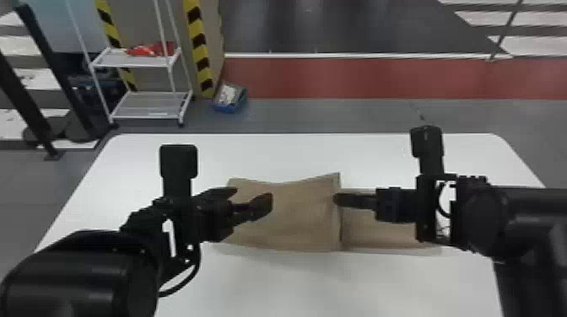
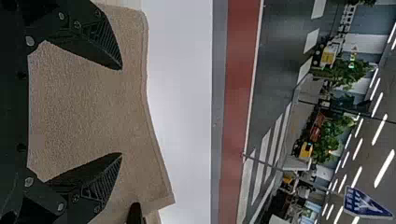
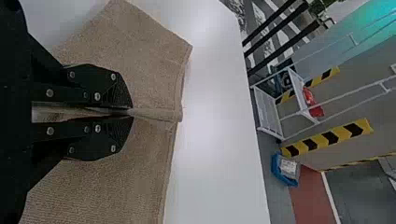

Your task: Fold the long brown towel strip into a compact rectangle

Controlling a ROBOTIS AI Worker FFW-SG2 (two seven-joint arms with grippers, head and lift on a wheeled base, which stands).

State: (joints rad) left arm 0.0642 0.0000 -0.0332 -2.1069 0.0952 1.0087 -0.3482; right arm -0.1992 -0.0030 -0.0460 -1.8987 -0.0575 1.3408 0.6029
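The brown towel lies across the table with one part folded over; in the head view the upper layer of the towel (image 1: pixel 299 215) ends at a raised edge near the middle, and a lower layer runs on to the right. My left gripper (image 1: pixel 254 198) stands open over the towel's left part. At the raised edge is my right gripper (image 1: pixel 337 199). In the left wrist view the left gripper (image 2: pixel 122 112) has its fingers wide apart above the towel (image 2: pixel 88 112). The right wrist view shows the right gripper (image 3: pixel 130 112) shut on a pinched ridge of the towel (image 3: pixel 144 51).
The white table (image 1: pixel 295 282) extends around the towel on all sides. Beyond its far edge stand a white wire shelf (image 1: pixel 145 105) and a blue bin (image 1: pixel 230 99) on the floor.
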